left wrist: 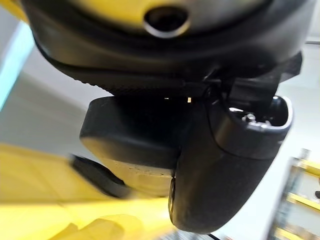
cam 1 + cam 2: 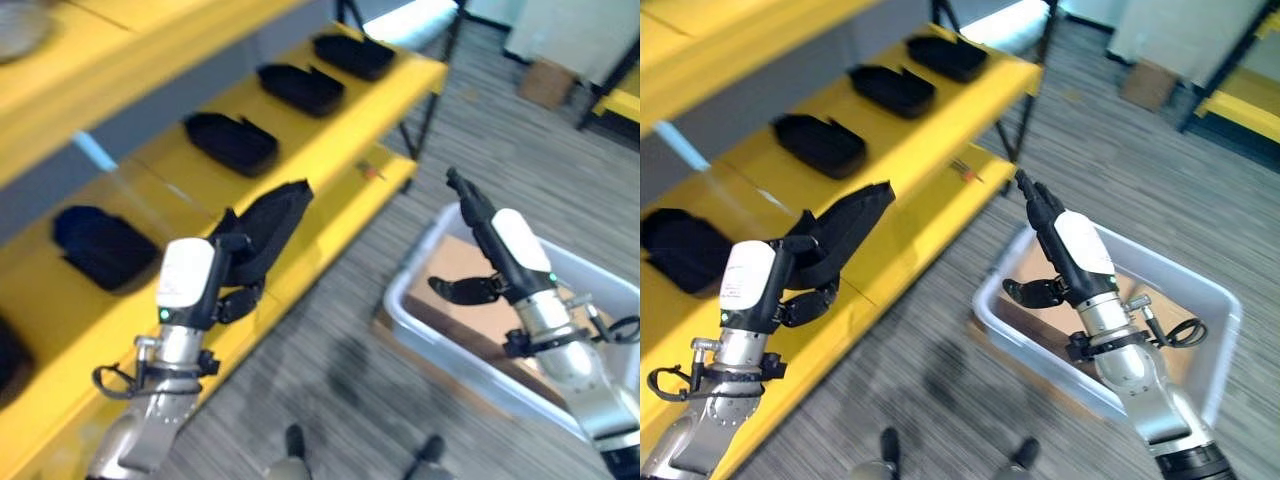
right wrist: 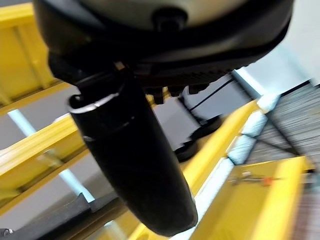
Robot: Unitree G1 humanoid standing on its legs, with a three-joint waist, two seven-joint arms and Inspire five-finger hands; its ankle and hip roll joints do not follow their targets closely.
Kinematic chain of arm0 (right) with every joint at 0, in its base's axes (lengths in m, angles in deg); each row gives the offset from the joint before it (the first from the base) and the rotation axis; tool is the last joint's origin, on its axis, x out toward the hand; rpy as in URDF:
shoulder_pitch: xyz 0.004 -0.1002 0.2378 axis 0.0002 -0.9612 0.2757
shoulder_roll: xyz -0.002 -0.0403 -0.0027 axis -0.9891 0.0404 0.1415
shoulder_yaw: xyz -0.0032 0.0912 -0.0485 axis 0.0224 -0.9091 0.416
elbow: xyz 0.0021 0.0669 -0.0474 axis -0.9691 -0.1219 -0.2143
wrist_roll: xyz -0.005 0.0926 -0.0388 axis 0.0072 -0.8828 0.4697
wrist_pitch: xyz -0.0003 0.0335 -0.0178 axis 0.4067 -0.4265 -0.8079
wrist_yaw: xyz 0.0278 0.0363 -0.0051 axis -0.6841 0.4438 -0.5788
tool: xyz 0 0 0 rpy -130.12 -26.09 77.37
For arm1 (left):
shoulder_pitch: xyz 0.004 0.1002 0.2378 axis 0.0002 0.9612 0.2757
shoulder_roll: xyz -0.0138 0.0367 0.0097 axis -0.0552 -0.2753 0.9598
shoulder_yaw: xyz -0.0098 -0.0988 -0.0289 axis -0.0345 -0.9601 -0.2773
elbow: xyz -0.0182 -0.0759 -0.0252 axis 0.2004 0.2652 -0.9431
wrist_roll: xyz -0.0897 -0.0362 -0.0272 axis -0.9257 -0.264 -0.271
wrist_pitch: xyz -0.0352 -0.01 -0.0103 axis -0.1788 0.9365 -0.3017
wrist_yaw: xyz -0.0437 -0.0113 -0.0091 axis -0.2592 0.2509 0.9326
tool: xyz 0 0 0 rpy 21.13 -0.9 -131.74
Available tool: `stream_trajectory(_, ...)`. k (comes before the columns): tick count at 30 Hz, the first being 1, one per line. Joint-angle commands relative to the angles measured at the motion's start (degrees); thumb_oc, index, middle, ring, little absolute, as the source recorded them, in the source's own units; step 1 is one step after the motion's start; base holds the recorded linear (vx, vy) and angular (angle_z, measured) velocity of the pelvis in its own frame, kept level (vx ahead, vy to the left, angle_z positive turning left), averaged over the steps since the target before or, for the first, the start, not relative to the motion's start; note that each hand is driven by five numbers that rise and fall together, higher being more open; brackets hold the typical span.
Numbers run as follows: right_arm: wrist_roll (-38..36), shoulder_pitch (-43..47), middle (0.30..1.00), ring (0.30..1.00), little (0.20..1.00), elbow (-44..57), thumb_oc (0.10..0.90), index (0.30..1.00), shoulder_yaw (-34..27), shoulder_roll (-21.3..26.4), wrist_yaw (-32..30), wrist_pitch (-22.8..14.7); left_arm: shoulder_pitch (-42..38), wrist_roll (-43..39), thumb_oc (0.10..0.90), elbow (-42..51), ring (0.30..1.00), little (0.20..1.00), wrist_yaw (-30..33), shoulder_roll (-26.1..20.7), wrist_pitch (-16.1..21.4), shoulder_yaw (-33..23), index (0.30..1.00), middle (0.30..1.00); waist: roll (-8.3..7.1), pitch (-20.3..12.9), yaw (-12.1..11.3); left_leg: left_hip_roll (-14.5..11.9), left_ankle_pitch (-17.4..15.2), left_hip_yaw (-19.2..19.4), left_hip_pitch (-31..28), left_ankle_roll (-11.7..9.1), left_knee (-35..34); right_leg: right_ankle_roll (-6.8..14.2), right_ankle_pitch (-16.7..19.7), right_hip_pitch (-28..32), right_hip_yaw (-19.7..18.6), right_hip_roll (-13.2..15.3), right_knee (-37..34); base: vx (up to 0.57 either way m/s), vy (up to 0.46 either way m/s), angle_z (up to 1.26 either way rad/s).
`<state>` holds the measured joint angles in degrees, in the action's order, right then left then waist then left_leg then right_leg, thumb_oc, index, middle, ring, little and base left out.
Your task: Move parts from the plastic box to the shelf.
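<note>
My left hand (image 2: 205,280) is shut on a black moulded part (image 2: 268,222) and holds it tilted above the front edge of the yellow shelf (image 2: 330,150). Past the thumb in the left wrist view, the black part (image 1: 130,132) shows against the yellow board. Several black parts lie in a row on the shelf, among them one (image 2: 232,142) just beyond the held part and one (image 2: 100,245) to its left. My right hand (image 2: 500,250) is open, fingers straight and thumb out, holding nothing above the grey plastic box (image 2: 410,310) on the floor. The box's brown bottom (image 2: 1040,275) shows beside the hand.
A lower yellow shelf board (image 2: 385,175) juts out towards the box. A black shelf leg (image 2: 430,110) stands at the shelf's far corner. A cardboard box (image 2: 548,82) and another yellow rack (image 2: 625,100) stand at the back right on the striped grey carpet (image 2: 330,340).
</note>
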<state>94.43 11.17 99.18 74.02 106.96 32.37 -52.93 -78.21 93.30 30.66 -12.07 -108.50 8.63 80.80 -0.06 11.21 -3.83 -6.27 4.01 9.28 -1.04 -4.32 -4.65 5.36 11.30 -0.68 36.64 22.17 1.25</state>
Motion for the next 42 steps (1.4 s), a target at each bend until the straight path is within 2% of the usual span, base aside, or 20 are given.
stream_trajectory(1, 1.35, 4.44, 1.0, 1.0, 1.0, 3.22, 0.9, 1.0, -1.48, -0.41, -3.33, -3.94, -3.58, 2.67, 0.4, 7.04, 0.3, 0.3, 7.27, -2.6, 2.92, -4.41, 0.3, 0.3, -2.1, -7.4, 0.08, 1.62, -8.93, -2.25, -2.34, 2.45, 1.93, 6.17, -2.91, 0.88, 1.02, -0.52, -0.74, -0.05, 0.263, 0.37)
stream_trajectory(4, 3.43, 3.66, 1.0, 1.0, 1.0, 3.0, 0.9, 1.0, -0.8, -2.62, -3.25, -3.42, -4.03, 4.89, 0.4, 8.26, 0.3, 0.3, 8.29, -3.97, 2.58, -5.21, 0.3, 0.3, -3.39, -7.71, -1.02, 6.24, -9.89, -4.13, -2.63, 4.69, 1.96, 8.59, 0.08, 2.19, 1.75, 3.39, -1.22, -0.07, 0.379, 0.32)
stream_trajectory(8, 4.89, 3.56, 1.0, 1.0, 1.0, 2.77, 0.9, 1.0, -0.14, -4.15, -3.58, -3.09, -4.57, 5.69, 0.4, 8.63, 0.3, 0.3, 9.09, -4.69, 2.3, -4.91, 0.3, 0.3, -3.71, -7.23, -0.91, 7.77, -9.89, -4.76, -3.82, 5.9, 1.37, 8.81, 0.07, 2.09, 1.9, 5.13, 1.58, -0.03, 0.163, 0.11)
stream_trajectory(10, 5.2, 3.98, 1.0, 1.0, 1.0, 2.95, 0.9, 1.0, 0.4, -4.71, -3.71, -2.86, -5.44, 5.79, 0.4, 9.19, 0.3, 0.3, 9.28, -5.26, 1.99, -4.71, 0.3, 0.3, -3.81, -6.11, 0.14, 7.83, -9.84, -5.2, -4.5, 6.39, 1.3, 8.65, -0.14, 1.06, -2.43, 4.74, 4.78, -0.05, 0.118, 0.06)
stream_trajectory(11, 5.33, 4.09, 1.0, 1.0, 1.0, 2.96, 0.9, 1.0, 0.71, -4.74, -3.57, -2.89, -6.06, 5.54, 0.4, 8.89, 0.3, 0.3, 9.31, -5.58, 1.94, -4.08, 0.3, 0.3, -3.79, -5.33, 1.28, 7.82, -9.68, -5.84, -4.62, 6.8, 1.51, 7.91, -1.87, -0.34, -7.89, 2.93, 7.28, -0.15, 0.093, 0.11)
stream_trajectory(12, 5.17, 3.7, 1.0, 1.0, 1.0, 3.08, 0.9, 1.0, 0.98, -4.59, -2.98, -2.97, -6.77, 4.61, 0.4, 8.58, 0.3, 0.3, 9.02, -5.37, 2.37, -3.18, 0.3, 0.3, -4.0, -4.63, 2.34, 8.03, -8.44, -5.8, -3.9, 7.29, 1.99, 5.65, -4.86, -2.54, -14.62, -0.92, 10.38, -0.14, 0.088, 0.22)
stream_trajectory(13, 4.87, 3.21, 1.0, 1.0, 1.0, 3.08, 0.9, 1.0, 1.03, -4.6, -2.52, -3.22, -6.74, 3.84, 0.4, 8.58, 0.3, 0.3, 8.57, -5.2, 2.84, -2.81, 0.3, 0.3, -4.07, -4.59, 3.13, 8.21, -8.04, -6.36, -3.64, 7.66, 2.17, 4.76, -7.31, -2.81, -18.56, -4.34, 11.55, -0.12, 0.058, 0.3)
stream_trajectory(16, 3.47, 1.17, 1.0, 1.0, 1.0, 4.02, 0.9, 1.0, 0.04, -3.99, -1.0, -3.89, -6.56, 1.59, 0.4, 8.69, 0.3, 0.3, 6.41, -4.84, 3.73, -2.23, 0.3, 0.3, -4.11, -5.54, 3.71, 8.78, -6.47, -8.49, -1.59, 8.25, 3.32, 1.39, -15.4, -2.42, -23.83, -11.57, 17.71, -0.04, 0.011, 0.33)
stream_trajectory(19, 2.48, 0.71, 1.0, 1.0, 1.0, 3.93, 0.9, 1.0, -0.56, -3.24, -0.71, -4.27, -6.51, 0.05, 0.4, 8.17, 0.3, 0.3, 4.81, -4.1, 3.74, -0.95, 0.3, 0.3, -4.73, -7.19, 4.81, 9.57, -5.48, -10.93, -0.25, 8.11, 3.29, -0.14, -18.69, -1.68, -30.43, -17.65, 17.37, -0.02, -0.072, 0.43)
stream_trajectory(21, 2.06, 1.3, 1.0, 1.0, 1.0, 4.27, 0.9, 1.0, -0.43, -3.33, -1.13, -4.53, -6.53, -0.19, 0.4, 7.74, 0.3, 0.3, 4.75, -3.97, 3.51, -0.81, 0.3, 0.3, -4.85, -7.39, 4.41, 9.75, -5.18, -11.11, 0.27, 7.86, 3.2, -0.94, -18.85, -1.88, -30.37, -18.31, 15.55, -0.08, -0.111, 0.33)
stream_trajectory(22, 1.85, 1.79, 1.0, 1.0, 1.0, 4.3, 0.9, 1.0, -0.33, -3.33, -1.55, -4.48, -6.57, -0.4, 0.4, 7.39, 0.3, 0.3, 4.66, -3.75, 3.34, -1.12, 0.3, 0.3, -5.25, -8.02, 4.03, 10.09, -4.63, -11.66, 1.62, 7.36, 3.19, -1.05, -17.75, -0.04, -30.0, -18.27, 8.77, -0.16, -0.216, 0.24)
stream_trajectory(24, 1.19, 3.08, 1.0, 1.0, 1.0, 4.43, 0.9, 1.0, 0.16, -2.88, -1.79, -4.8, -6.3, -0.49, 0.4, 6.89, 0.3, 0.3, 4.96, -3.48, 3.29, -1.03, 0.3, 0.3, -5.09, -8.27, 3.95, 8.94, -3.13, -11.98, 3.14, 6.02, 3.07, -1.45, -16.6, 1.27, -31.29, -19.85, 3.44, -0.17, -0.247, 0.2)
stream_trajectory(33, -0.55, 4.95, 1.0, 1.0, 1.0, 5.07, 0.9, 1.0, -0.14, -1.74, -3.01, -5.26, -3.46, -1.81, 0.4, 8.05, 0.3, 0.3, 4.4, -2.34, 3.65, -1.41, 0.3, 0.3, -3.47, -6.44, 2.29, 8.37, 1.47, -15.03, 5.92, 3.44, 2.11, -2.8, -14.9, 4.68, -24.43, -20.34, -2.64, -0.09, -0.129, 0.25)
stream_trajectory(34, -0.43, 5.26, 1.0, 1.0, 1.0, 4.86, 0.9, 1.0, -0.66, -0.52, -3.79, -5.2, -4.09, -1.81, 0.4, 7.67, 0.3, 0.3, 4.63, -2.19, 3.1, -1.18, 0.3, 0.3, -2.97, -4.79, 2.86, 7.5, 2.16, -11.01, 8.36, 2.35, 4.45, -2.84, -15.0, 4.58, -20.97, -19.27, -2.13, -0.18, -0.001, 0.64)
stream_trajectory(36, -0.05, 5.37, 1.0, 1.0, 1.0, 4.6, 0.9, 1.0, -0.88, -0.08, -4.08, -5.0, -4.28, -1.82, 0.4, 7.72, 0.3, 0.3, 4.64, -1.98, 3.22, -1.25, 0.3, 0.3, -2.75, -4.45, 3.27, 6.63, 2.16, -9.14, 9.3, 2.35, 5.57, -2.8, -14.68, 3.83, -20.02, -18.78, -1.64, -0.12, 0.028, 0.83)
stream_trajectory(37, 0.22, 5.25, 1.0, 1.0, 1.0, 4.68, 0.9, 1.0, -0.97, 0.09, -4.36, -4.95, -4.2, -1.85, 0.4, 7.73, 0.3, 0.3, 4.86, -1.9, 3.29, -1.47, 0.3, 0.3, -2.96, -4.19, 3.54, 4.92, 1.32, -6.97, 8.98, 2.0, 6.33, -2.7, -14.74, 3.6, -19.55, -18.12, -1.22, -0.05, 0.02, 1.11)
stream_trajectory(39, 0.4, 4.67, 1.0, 1.0, 1.0, 4.82, 0.9, 1.0, -1.04, 0.01, -4.54, -5.07, -3.45, -2.15, 0.4, 8.16, 0.3, 0.3, 5.4, -1.49, 3.99, -2.3, 0.3, 0.3, -3.51, -4.09, 3.35, 1.65, -0.37, -6.96, 7.54, 1.52, 8.17, -2.76, -14.62, 2.75, -19.42, -16.92, -0.17, -0.05, 0.056, 0.54)
stream_trajectory(40, -0.08, 3.55, 1.0, 1.0, 1.0, 5.09, 0.9, 1.0, -1.46, 0.02, -4.39, -5.39, -2.99, -2.67, 0.4, 8.27, 0.3, 0.3, 5.83, -1.23, 4.17, -2.76, 0.3, 0.3, -4.0, -4.17, 3.75, -2.73, -0.6, -7.07, 5.92, 0.96, 9.28, -3.03, -15.12, 2.35, -18.9, -15.7, 1.08, -0.03, 0.062, -0.04)
stream_trajectory(41, -0.1, 3.52, 1.0, 1.0, 1.0, 5.12, 0.9, 1.0, -1.52, 0.03, -4.38, -5.4, -2.99, -2.68, 0.4, 8.3, 0.3, 0.3, 5.83, -1.24, 4.18, -2.76, 0.3, 0.3, -3.97, -4.15, 3.77, -2.77, -0.34, -7.11, 6.05, 0.96, 9.25, -3.11, -14.98, 2.2, -18.84, -15.72, 1.17, -0.03, 0.091, 0.01)
stream_trajectory(42, -0.81, 3.08, 1.0, 1.0, 1.0, 5.16, 0.9, 1.0, -1.64, 0.25, -4.29, -5.6, -3.18, -2.88, 0.4, 8.44, 0.3, 0.3, 6.1, -1.32, 4.06, -2.8, 0.3, 0.3, -3.93, -4.2, 4.09, -5.95, 1.13, -6.96, 5.14, 0.48, 9.38, -3.25, -15.64, 1.58, -18.37, -15.28, 2.38, 0.01, 0.089, 0.33)
